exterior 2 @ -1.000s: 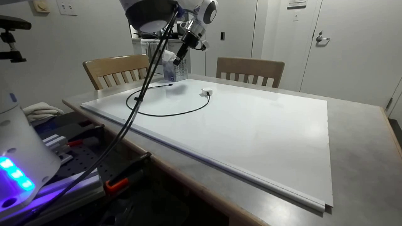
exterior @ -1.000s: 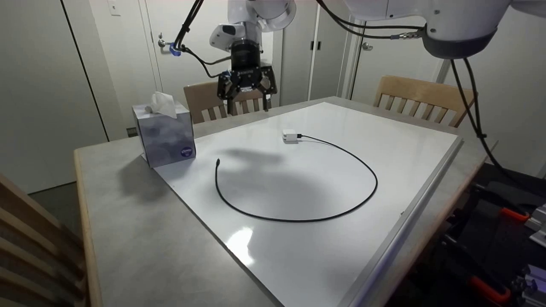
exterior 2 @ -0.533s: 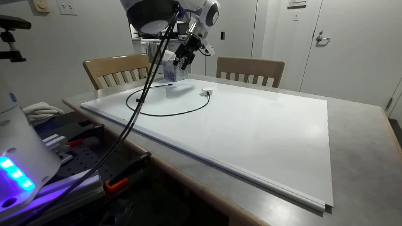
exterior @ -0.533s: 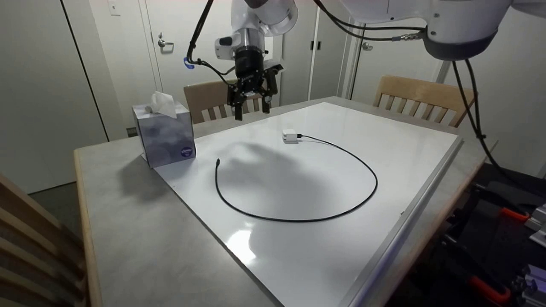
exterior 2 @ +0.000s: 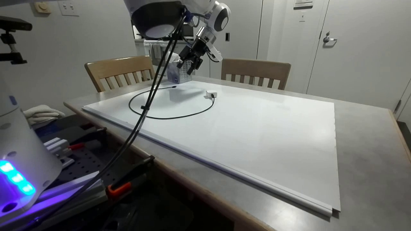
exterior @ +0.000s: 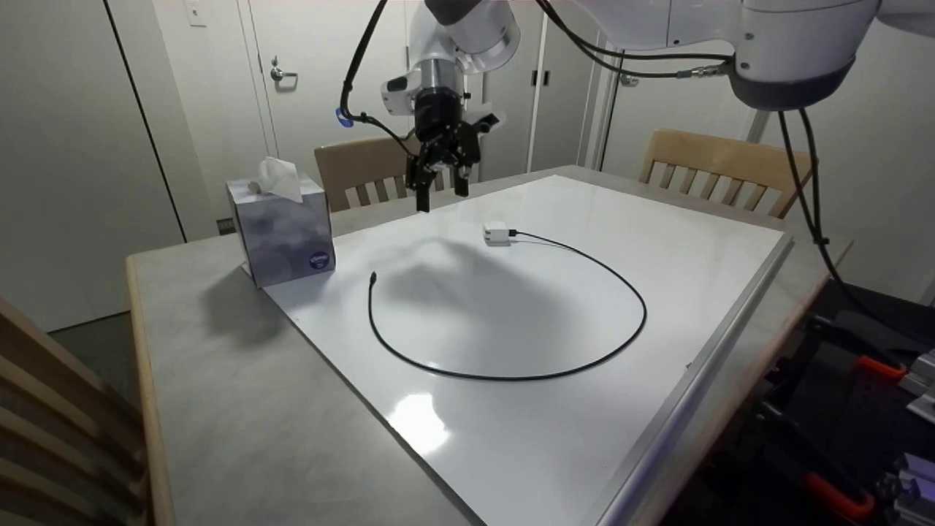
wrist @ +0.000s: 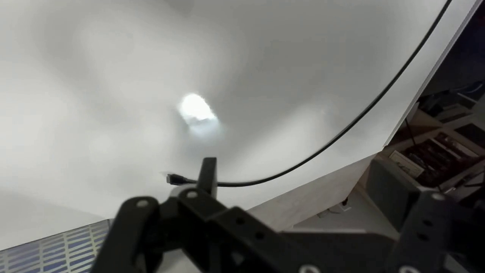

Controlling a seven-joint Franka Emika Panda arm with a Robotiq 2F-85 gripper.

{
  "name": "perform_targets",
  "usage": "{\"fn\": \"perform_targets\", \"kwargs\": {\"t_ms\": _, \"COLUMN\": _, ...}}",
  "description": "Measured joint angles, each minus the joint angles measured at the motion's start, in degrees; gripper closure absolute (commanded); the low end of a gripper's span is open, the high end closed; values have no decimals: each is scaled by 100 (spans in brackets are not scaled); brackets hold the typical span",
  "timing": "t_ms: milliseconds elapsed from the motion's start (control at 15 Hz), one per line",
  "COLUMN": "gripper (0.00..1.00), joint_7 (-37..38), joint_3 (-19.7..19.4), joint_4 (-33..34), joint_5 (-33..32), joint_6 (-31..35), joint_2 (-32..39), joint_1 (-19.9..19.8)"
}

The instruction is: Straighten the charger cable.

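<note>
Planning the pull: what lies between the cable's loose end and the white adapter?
Both exterior views show just bare white board between the loose end and adapter.

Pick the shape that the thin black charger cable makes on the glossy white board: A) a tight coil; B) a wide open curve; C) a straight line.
B: the thin black charger cable lies on the glossy white board in one wide bend, without crossing itself.
</note>
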Motion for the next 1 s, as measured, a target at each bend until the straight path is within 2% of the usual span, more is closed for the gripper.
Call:
{"fn": "perform_targets", "kwargs": {"t_ms": 800, "gripper": 0, "joint_7": 3281, "joint_3": -658, "joint_4": 77, "joint_5": -198, "joint_6": -322, "joint_2": -1, "joint_1": 273}}
{"fn": "perform_targets", "kwargs": {"t_ms": 1000, "gripper": 0, "joint_7": 3683, "joint_3": -724, "joint_4": 77, "joint_5": -307, "joint_6": -382, "joint_2": -17, "joint_1": 294}}
